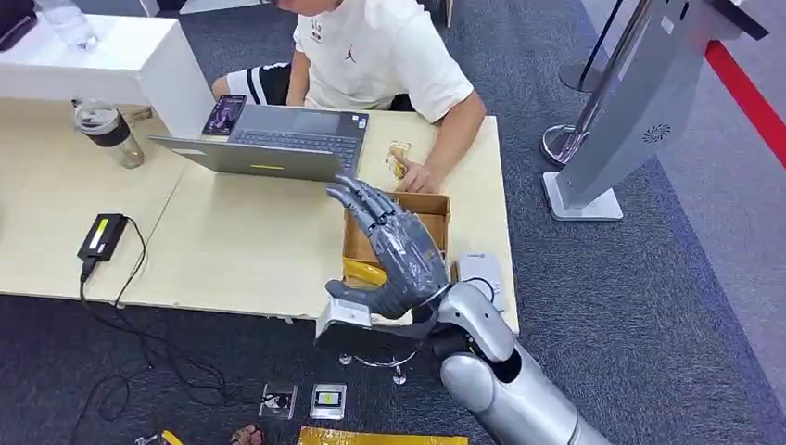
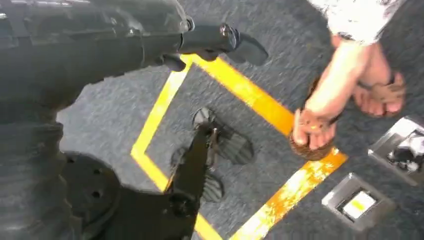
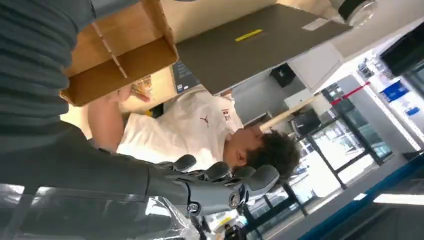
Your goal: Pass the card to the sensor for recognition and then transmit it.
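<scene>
So, left hand (image 2: pixel 150 40): hanging low over the grey carpet (image 2: pixel 280 55) with yellow tape lines on it; dark and blurry, can't tell how the fingers sit
Power brick (image 1: pixel 102 235): black, near the left end of the tabletop (image 1: pixel 232 250), cable trailing off the near edge
Cup (image 1: pixel 109 130): clear with a dark sleeve, upright, further back
Laptop (image 1: pixel 278 139): open, facing the person, with a phone (image 1: pixel 225 114) lying at its left corner
Right hand (image 1: pixel 389 246): raised above the cardboard box (image 1: pixel 436 209), fingers spread and straight, nothing in it
Cardboard box: open top, dividers inside, something yellow at its near left corner
Card: honestly can't pick it out for sure; the person's hand (image 1: pixel 422 176) rests just behind the box next to a small yellowish item (image 1: pixel 399 159)
Person (image 1: pixel 380 46): white tee, seated behind the tabletop
White device (image 1: pixel 480 271): flat on the tabletop just right of the box
Grey kiosk stand (image 1: pixel 640 111): on the carpet, well off to the right
</scene>
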{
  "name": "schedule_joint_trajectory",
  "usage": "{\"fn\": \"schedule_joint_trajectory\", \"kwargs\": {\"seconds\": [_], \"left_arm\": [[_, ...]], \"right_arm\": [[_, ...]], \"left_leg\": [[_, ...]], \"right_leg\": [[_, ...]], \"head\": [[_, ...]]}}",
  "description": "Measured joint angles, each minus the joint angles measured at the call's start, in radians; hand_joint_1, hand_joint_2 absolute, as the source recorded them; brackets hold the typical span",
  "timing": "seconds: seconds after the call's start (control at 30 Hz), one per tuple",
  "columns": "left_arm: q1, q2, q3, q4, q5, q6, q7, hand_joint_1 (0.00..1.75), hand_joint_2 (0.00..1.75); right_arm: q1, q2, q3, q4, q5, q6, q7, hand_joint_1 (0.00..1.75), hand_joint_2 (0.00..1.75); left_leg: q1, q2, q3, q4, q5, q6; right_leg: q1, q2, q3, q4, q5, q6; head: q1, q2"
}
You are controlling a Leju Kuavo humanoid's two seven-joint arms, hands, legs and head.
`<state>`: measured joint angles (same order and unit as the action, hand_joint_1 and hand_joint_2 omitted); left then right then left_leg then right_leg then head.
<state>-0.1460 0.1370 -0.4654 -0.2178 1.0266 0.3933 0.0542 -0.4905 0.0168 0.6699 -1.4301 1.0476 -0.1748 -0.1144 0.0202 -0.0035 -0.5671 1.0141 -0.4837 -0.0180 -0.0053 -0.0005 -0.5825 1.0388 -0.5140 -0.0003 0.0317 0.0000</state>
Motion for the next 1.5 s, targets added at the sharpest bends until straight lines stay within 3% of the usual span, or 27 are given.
{"fn": "schedule_joint_trajectory", "kwargs": {"seconds": [0.17, 0.3, 0.8, 1.03, 1.2, 1.5], "left_arm": [[-0.005, 0.015, -0.011, -0.023, 0.013, 0.002, 0.032, 0.00, 1.75], [-0.005, 0.019, -0.026, -0.035, 0.038, 0.015, 0.032, 0.00, 1.75], [-0.004, 0.027, -0.080, -0.062, 0.056, 0.041, 0.032, 0.00, 1.75], [-0.004, 0.014, -0.085, -0.062, 0.082, 0.127, -0.016, 0.00, 1.75], [0.000, -0.017, -0.098, -0.055, 0.103, 0.186, -0.087, 0.00, 1.75], [0.000, -0.063, -0.098, -0.041, 0.130, 0.266, -0.132, 0.00, 1.75]], "right_arm": [[-0.052, 0.090, 0.081, 0.139, -0.010, -0.054, 0.052, 0.00, 1.75], [-0.079, 0.124, 0.121, 0.235, -0.014, -0.056, 0.065, 0.00, 1.75], [-0.116, 0.169, 0.171, 0.427, -0.046, -0.092, 0.053, 0.00, 1.75], [-0.116, 0.161, 0.172, 0.445, -0.060, -0.120, 0.078, 0.00, 1.75], [-0.107, 0.098, 0.127, 0.461, -0.067, -0.138, 0.020, 0.00, 1.75], [-0.077, 0.043, 0.032, 0.471, -0.048, -0.187, 0.058, 0.00, 1.75]], "left_leg": [[0.000, 0.000, 0.000, 0.000, 0.000, 0.000], [0.000, 0.000, 0.000, 0.000, 0.000, 0.000], [0.000, 0.000, 0.001, 0.000, 0.000, 0.000], [-0.001, 0.000, 0.001, 0.000, 0.000, 0.000], [-0.001, 0.001, 0.001, 0.000, 0.000, 0.000], [-0.001, 0.002, 0.001, 0.000, 0.000, 0.000]], "right_leg": [[0.000, 0.000, 0.000, 0.000, 0.000, 0.000], [0.000, 0.000, 0.000, 0.000, 0.000, 0.000], [0.000, 0.000, 0.000, 0.000, 0.000, 0.000], [0.000, 0.001, -0.001, 0.000, 0.000, 0.000], [-0.001, 0.001, 0.000, -0.001, 0.001, 0.001], [-0.001, 0.001, -0.001, -0.002, 0.001, 0.001]], "head": [[0.000, 0.000], [0.000, 0.000], [0.000, 0.000], [0.000, 0.000], [0.000, 0.000], [0.000, 0.000]]}}
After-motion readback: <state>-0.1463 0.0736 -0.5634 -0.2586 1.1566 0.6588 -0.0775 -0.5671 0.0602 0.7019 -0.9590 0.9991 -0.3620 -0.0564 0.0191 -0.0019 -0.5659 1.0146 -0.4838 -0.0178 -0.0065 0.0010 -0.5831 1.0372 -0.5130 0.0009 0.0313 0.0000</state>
